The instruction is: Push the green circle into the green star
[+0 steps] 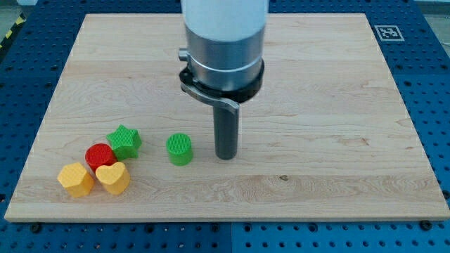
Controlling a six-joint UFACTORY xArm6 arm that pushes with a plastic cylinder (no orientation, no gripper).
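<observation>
The green circle [180,149] stands on the wooden board, below the view's middle. The green star [124,141] lies to its left, with a small gap between them. My tip [226,156] rests on the board just to the right of the green circle, a short gap apart and not touching it. The rod hangs from a wide grey and white arm head above.
A red circle [100,156] touches the green star at its lower left. A yellow heart [113,178] and a yellow hexagon [76,178] sit below the red circle. The wooden board's [337,105] bottom edge runs close under these blocks. A marker tag [389,32] lies off the top right corner.
</observation>
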